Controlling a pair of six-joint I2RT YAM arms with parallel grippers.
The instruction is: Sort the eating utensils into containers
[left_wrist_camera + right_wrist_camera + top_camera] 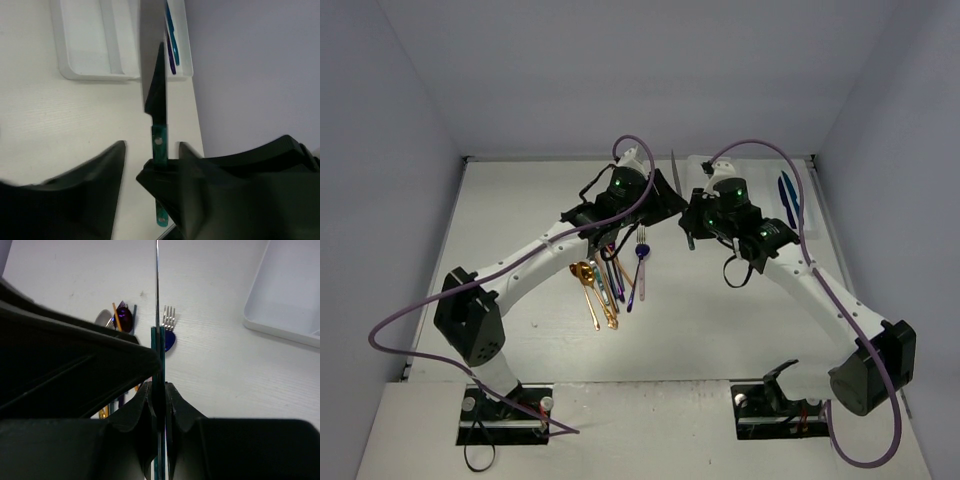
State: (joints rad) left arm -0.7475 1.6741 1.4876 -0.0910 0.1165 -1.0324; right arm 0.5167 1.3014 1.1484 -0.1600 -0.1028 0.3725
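The teal knife (159, 131) hangs mid-frame above the surface (50, 125), the right pincer (159, 401) clamped on its handle and the left pincer (151, 147) standing apart around it, so the left should probably back straight off before the knife is carried to the white tray (95, 76).

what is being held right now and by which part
The right tool grips the teal knife by its handle; the left tool stands open around it.
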